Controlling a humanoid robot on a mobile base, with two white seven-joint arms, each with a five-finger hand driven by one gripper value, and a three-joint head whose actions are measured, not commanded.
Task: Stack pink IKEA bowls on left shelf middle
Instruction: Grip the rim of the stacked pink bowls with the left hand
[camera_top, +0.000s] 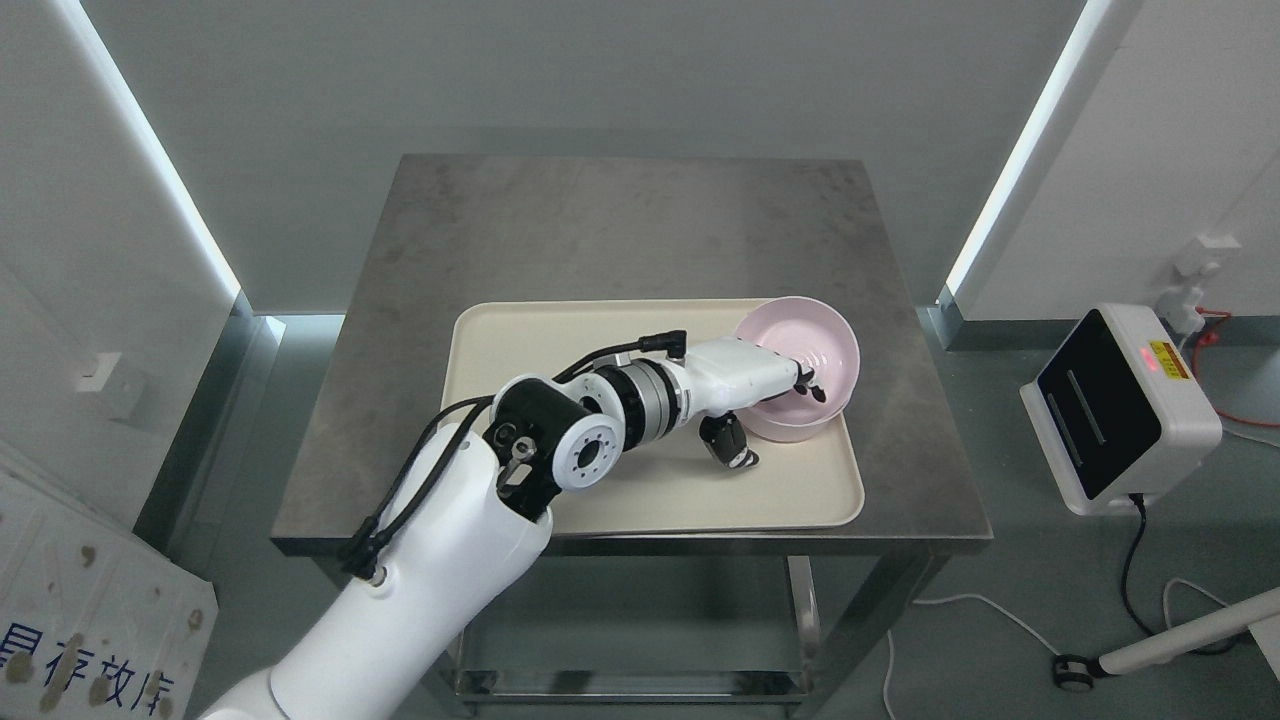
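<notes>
We are reaching in with our left hand (765, 385), the white arm coming up from the lower left across the cream rectangular plastic tray (520, 350). The fingers (808, 384) are hooking over the near rim of the round pale pink bowl (815, 335), dark tips dipping inside, while the thumb (728, 442) is curling underneath, outside the wall, and the hand is still open around the bowl's edge. The bowl is sitting just ahead of the hand, tilted, on the tray corner far from the arm. Beneath the hand, the tray is lying on the grey steel counter (600, 220). Off beyond the bowl, a white box with a black face (1115, 410) is standing on the floor.
</notes>
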